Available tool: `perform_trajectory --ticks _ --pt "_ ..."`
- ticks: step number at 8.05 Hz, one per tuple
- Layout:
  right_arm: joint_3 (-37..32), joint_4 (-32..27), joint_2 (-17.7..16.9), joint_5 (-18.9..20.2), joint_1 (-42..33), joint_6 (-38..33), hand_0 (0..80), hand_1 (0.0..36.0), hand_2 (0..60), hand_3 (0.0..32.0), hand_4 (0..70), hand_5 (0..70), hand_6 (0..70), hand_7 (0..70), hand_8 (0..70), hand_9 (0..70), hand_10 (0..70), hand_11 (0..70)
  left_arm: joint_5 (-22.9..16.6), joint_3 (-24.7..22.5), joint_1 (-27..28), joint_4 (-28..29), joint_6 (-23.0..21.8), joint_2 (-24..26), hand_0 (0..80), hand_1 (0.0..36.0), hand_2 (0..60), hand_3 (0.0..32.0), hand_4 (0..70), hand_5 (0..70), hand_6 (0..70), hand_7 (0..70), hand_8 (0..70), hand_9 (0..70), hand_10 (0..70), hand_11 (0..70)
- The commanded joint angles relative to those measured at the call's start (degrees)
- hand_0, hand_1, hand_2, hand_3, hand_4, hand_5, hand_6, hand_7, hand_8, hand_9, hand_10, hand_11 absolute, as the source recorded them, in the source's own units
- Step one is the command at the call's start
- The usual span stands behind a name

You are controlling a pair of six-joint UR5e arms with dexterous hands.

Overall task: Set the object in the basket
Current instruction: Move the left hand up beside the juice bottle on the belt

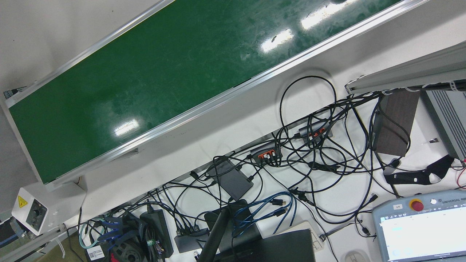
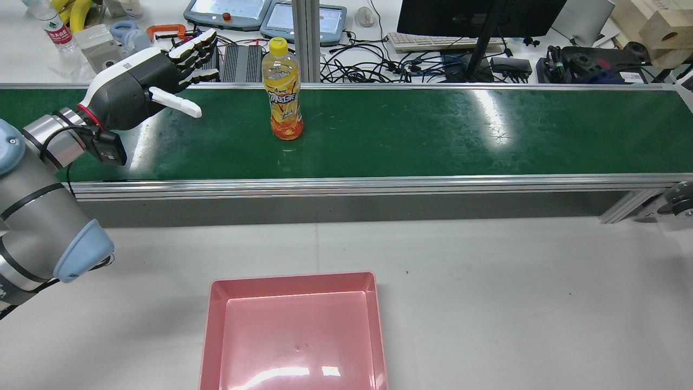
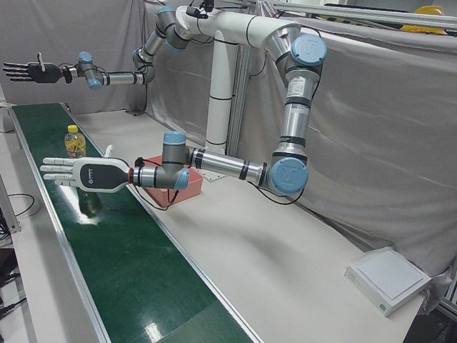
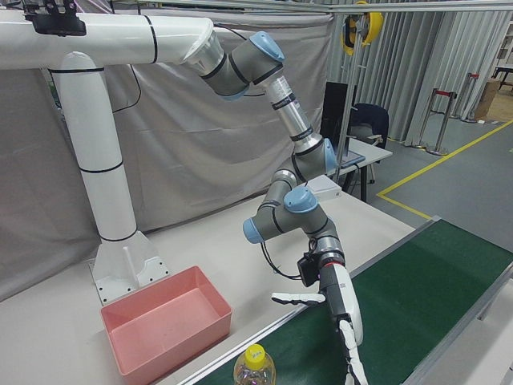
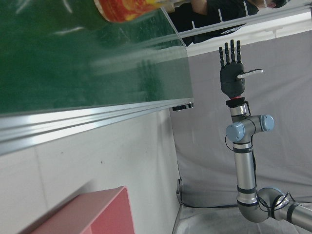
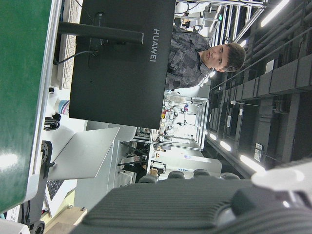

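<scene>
An orange juice bottle [image 2: 282, 92] with a yellow cap stands upright on the green conveyor belt [image 2: 433, 130]; it also shows as bottle [image 3: 73, 143], bottle [image 4: 254, 367], and only its base as bottle [image 5: 131, 9]. My left hand [image 2: 151, 81] hovers open over the belt, fingers spread, a short way left of the bottle and not touching it; it shows too as left hand [image 3: 78, 174] and left hand [image 4: 341, 321]. The pink basket [image 2: 295, 330] sits empty on the white table. My right hand [image 3: 28, 71] is held high and open at the belt's far end, right hand [image 5: 233, 73].
Beyond the belt lie monitors, a keyboard, pendants [image 2: 233, 13] and tangled cables [image 1: 309, 153]. Aluminium rails [image 2: 346, 184] edge the belt. The white pedestal [image 4: 104, 200] stands behind the basket. A person is seen behind a monitor [image 6: 122, 63].
</scene>
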State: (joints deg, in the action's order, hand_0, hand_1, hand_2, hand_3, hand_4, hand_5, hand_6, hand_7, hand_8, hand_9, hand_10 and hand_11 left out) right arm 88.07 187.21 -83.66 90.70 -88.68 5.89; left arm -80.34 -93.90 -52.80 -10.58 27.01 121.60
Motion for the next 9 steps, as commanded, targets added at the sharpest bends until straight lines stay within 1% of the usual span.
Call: perform_trajectory --ticks 1,3,4,5,7,8,9 --pt "0.0 0.0 0.1 0.0 0.0 0.0 0.0 0.0 0.0 0.0 0.0 0.0 0.0 0.0 0.0 0.0 0.0 0.0 2.0 1.4 -0.1 0.6 0.3 -0.4 49.3 12.5 0.0 0.0 1.3 1.9 0.0 0.0 0.0 0.0 7.1 12.2" --pt "0.0 0.0 0.1 0.0 0.0 0.0 0.0 0.0 0.0 0.0 0.0 0.0 0.0 0.0 0.0 0.0 0.0 0.0 2.2 1.2 0.1 0.6 1.3 -0.1 49.1 12.2 0.0 0.0 1.1 1.8 0.0 0.0 0.0 0.0 6.9 11.9" --pt "0.1 0.0 0.1 0.0 0.0 0.0 0.0 0.0 0.0 0.0 0.0 0.0 0.0 0.0 0.0 0.0 0.0 0.0 2.2 1.1 0.2 0.6 1.1 0.0 49.6 12.7 0.0 0.0 0.6 1.9 0.0 0.0 0.0 0.0 6.1 10.7" --pt "0.1 0.0 0.1 0.0 0.0 0.0 0.0 0.0 0.0 0.0 0.0 0.0 0.0 0.0 0.0 0.0 0.0 0.0 2.2 0.9 0.3 2.0 0.4 0.0 49.8 13.6 0.0 0.0 0.0 1.7 0.0 0.0 0.0 0.0 5.8 10.4" --pt "0.1 0.0 0.1 0.0 0.0 0.0 0.0 0.0 0.0 0.0 0.0 0.0 0.0 0.0 0.0 0.0 0.0 0.0 3.1 1.9 4.6 6.2 -1.5 0.2 48.0 13.2 0.0 0.0 0.0 1.0 0.0 0.0 0.0 0.0 5.9 10.4" --pt "0.0 0.0 0.1 0.0 0.0 0.0 0.0 0.0 0.0 0.0 0.0 0.0 0.0 0.0 0.0 0.0 0.0 0.0 6.7 2.0 4.8 5.6 -1.7 0.1 48.0 13.5 0.1 0.0 0.0 1.7 0.0 0.0 0.0 0.0 6.0 10.5" --pt "0.1 0.0 0.1 0.0 0.0 0.0 0.0 0.0 0.0 0.0 0.0 0.0 0.0 0.0 0.0 0.0 0.0 0.0 6.9 0.7 4.8 2.3 -1.7 0.2 49.0 14.2 0.0 0.0 0.7 2.6 0.0 0.0 0.0 0.0 5.7 10.3"
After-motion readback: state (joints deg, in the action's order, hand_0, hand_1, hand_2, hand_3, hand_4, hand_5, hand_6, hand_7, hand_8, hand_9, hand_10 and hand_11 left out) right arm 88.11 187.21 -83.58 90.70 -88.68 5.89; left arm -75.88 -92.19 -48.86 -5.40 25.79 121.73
